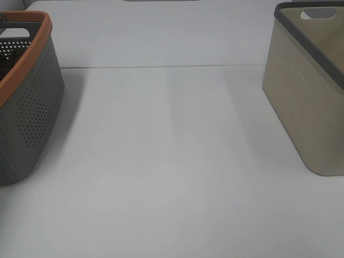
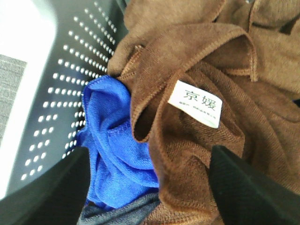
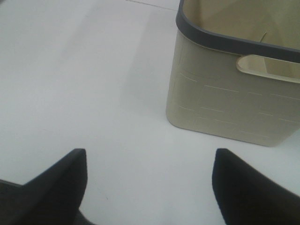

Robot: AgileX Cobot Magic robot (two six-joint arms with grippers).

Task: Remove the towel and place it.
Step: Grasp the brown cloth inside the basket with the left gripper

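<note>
The towel is a dark brown terry cloth, crumpled inside the grey perforated basket, with its white tag facing up. In the left wrist view my left gripper hangs just over the cloth pile. Its jaws are open wide, straddling a fold of the towel and a blue cloth beside it. My right gripper stands open over bare table, short of the beige basket. Neither gripper shows in the exterior high view.
The grey basket with its orange rim stands at the table's left edge. At the right edge is the beige basket with a dark rim. Some dark blue fabric lies under the blue cloth.
</note>
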